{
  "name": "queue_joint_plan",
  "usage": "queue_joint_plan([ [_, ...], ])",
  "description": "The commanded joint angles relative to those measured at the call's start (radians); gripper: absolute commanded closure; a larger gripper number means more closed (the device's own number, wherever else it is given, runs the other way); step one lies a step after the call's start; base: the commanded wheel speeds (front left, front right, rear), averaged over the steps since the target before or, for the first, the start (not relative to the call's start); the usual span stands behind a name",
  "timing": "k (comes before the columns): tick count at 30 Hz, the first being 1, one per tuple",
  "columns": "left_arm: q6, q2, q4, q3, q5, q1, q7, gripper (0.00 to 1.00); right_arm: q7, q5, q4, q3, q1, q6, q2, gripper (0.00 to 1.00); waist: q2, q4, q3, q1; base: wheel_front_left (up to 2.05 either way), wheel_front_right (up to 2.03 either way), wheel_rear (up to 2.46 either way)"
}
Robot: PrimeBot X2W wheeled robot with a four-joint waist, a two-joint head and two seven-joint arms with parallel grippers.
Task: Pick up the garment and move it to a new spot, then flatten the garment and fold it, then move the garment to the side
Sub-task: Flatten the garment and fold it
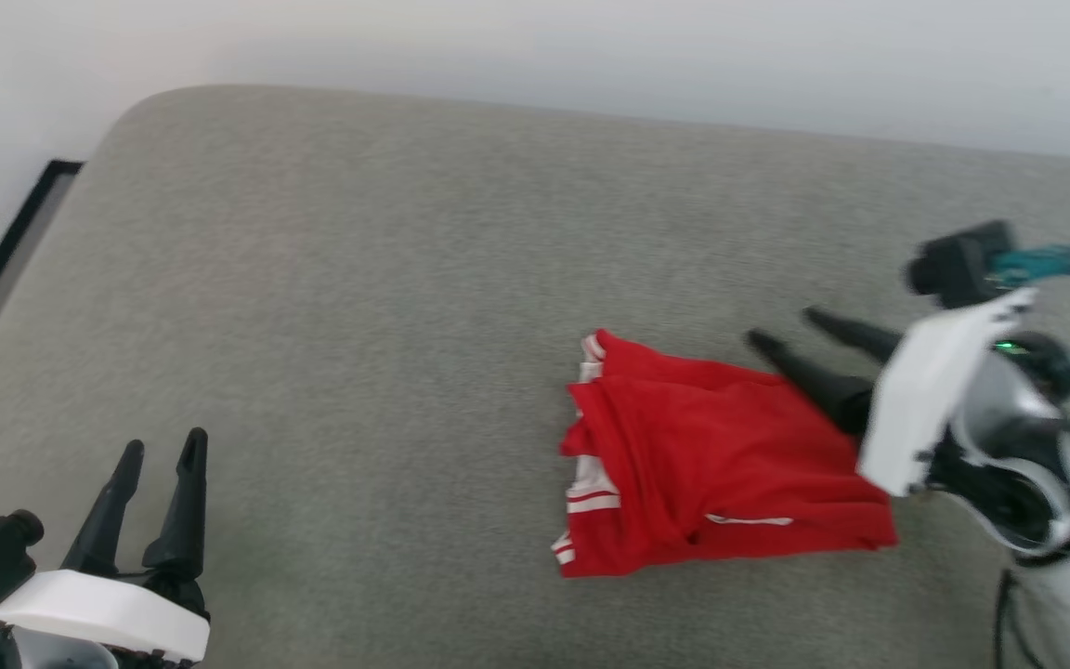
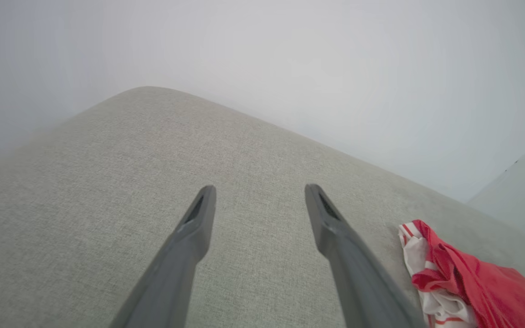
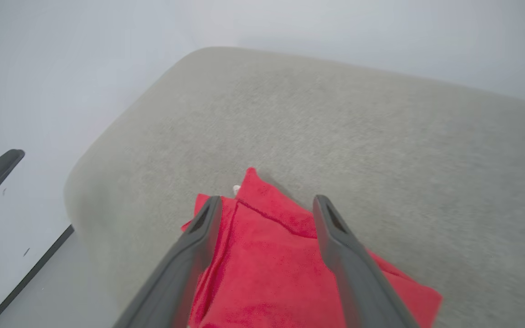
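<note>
I see the garment (image 1: pixel 721 465) folded into a rough block on the grey cushion (image 1: pixel 358 279), right of centre, white-striped edges facing left. Right gripper (image 1: pixel 786 327) is spread wide, nothing pinched, fingers over the garment's far right corner and pointing left; can't tell if they touch the cloth. Right wrist view shows red fabric (image 3: pixel 267 255) between and under both fingers. Left gripper (image 1: pixel 163 444) is also spread wide, empty, low left, well apart from the garment

The garment (image 1: pixel 711 455), red with white-striped trim, is lying folded. It is resting on the grey cushion (image 1: pixel 358 279), right of centre.
</note>
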Motion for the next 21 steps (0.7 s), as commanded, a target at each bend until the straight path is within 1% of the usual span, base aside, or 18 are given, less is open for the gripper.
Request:
queue_joint_plan([
  [1, 0.005, 0.004, -0.012, 0.011, 0.014, 0.011, -0.01, 0.0, -0.042, -0.022, -0.031, -0.04, 0.034, 0.0, -0.023, 0.0, -0.0001, -0.046, -0.006, -0.0001, 0.0, 0.0, 0.0],
  [2, 0.007, 0.007, -0.015, 0.016, 0.022, 0.011, -0.011, 0.0, -0.069, -0.035, -0.044, -0.063, 0.049, 0.0, -0.029, 0.0, -0.0001, -0.059, -0.007, -0.0001, 0.0, 0.0, 0.0],
  [3, 0.007, 0.007, -0.015, 0.016, 0.022, 0.011, -0.011, 0.0, -0.069, -0.035, -0.044, -0.063, 0.049, 0.0, -0.029, 0.0, -0.0001, -0.059, -0.007, -0.0001, 0.0, 0.0, 0.0],
  [6, 0.01, 0.015, -0.02, 0.03, 0.047, 0.019, -0.013, 0.0, -0.154, -0.069, -0.06, -0.114, 0.09, 0.0, -0.046, 0.0, -0.0001, -0.098, -0.007, -0.0001, 0.0, 0.0, 0.0],
  [8, 0.008, 0.016, -0.024, 0.043, 0.052, 0.024, -0.016, 0.0, -0.219, -0.081, -0.055, -0.148, 0.116, 0.0, -0.045, 0.0, -0.0001, -0.123, -0.008, -0.0001, 0.0, 0.0, 0.0],
  [10, 0.005, 0.018, -0.023, 0.054, 0.065, 0.028, -0.018, 0.0, -0.284, -0.106, -0.045, -0.163, 0.138, 0.0, -0.057, 0.0, -0.0001, -0.146, -0.01, -0.0001, 0.0, 0.0, 0.0],
  [14, 0.004, 0.022, -0.016, 0.066, 0.105, 0.031, -0.02, 0.0, -0.418, -0.152, 0.0, -0.181, 0.18, 0.0, -0.069, 0.0, -0.0001, -0.178, -0.024, -0.0001, 0.0, 0.0, 0.0],
  [18, 0.009, 0.023, -0.012, 0.083, 0.164, 0.036, -0.021, 0.0, -0.54, -0.177, 0.054, -0.187, 0.211, 0.0, -0.063, 0.0, -0.0001, -0.202, -0.046, -0.0001, 0.0, 0.0, 0.0],
  [20, 0.005, 0.014, -0.016, 0.103, 0.192, 0.053, -0.022, 0.0, -0.594, -0.189, 0.078, -0.19, 0.225, 0.0, -0.061, 0.0, -0.0001, -0.213, -0.061, -0.0001, 0.0, 0.0, 0.0],
  [21, -0.001, 0.002, -0.015, 0.127, 0.227, 0.074, -0.022, 0.0, -0.633, -0.19, 0.102, -0.183, 0.24, 0.0, -0.049, 0.0, -0.0001, -0.222, -0.077, -0.0001, 0.0, 0.0, 0.0],
])
